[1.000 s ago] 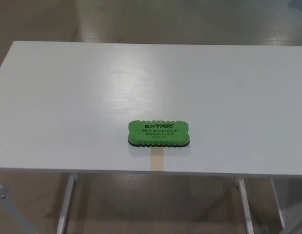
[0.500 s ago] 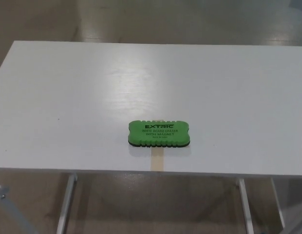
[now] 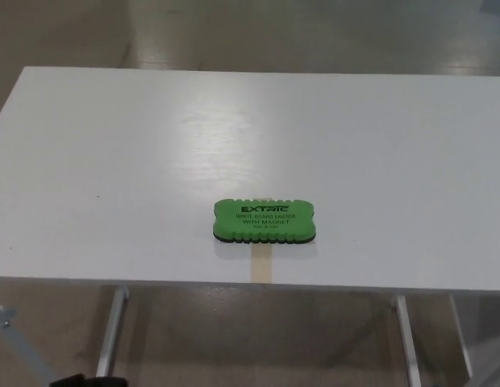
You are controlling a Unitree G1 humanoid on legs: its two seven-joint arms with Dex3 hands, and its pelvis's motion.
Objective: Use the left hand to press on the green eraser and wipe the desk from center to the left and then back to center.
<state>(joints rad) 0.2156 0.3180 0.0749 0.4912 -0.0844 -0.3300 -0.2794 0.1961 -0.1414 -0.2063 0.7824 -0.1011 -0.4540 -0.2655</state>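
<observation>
Lying flat on the white tabletop (image 3: 113,161), the green eraser (image 3: 264,221) sits a little toward the near edge and close to the middle of the tabletop's width, its long side running left to right. Its top face carries black print, with the brand line uppermost and smaller lines beneath it, and a thin dark layer shows along the eraser's lower edge where it meets the surface. A narrow strip of tan tape (image 3: 261,266) runs from just under the eraser's near side to the near edge of the tabletop, and a small bit of the same tan colour peeks out at the eraser's far side. To the eraser's left, well apart from it, a tiny dark speck (image 3: 97,196) marks the white surface. A soft glare lies on the tabletop beyond the eraser. Nothing touches the eraser, and it rests alone on the surface. Only a sliver of the left hand shows, and the right hand not at all; the eraser lies beyond the left hand and to its right, but whether either hand's fingers are wide or closed cannot be told. Below the near edge, on the eraser's near left, a small dark part of the left hand shows at the bottom border of the view. Pale metal table legs (image 3: 111,330) stand under the tabletop on both sides of the eraser, above a brownish floor (image 3: 258,339).
</observation>
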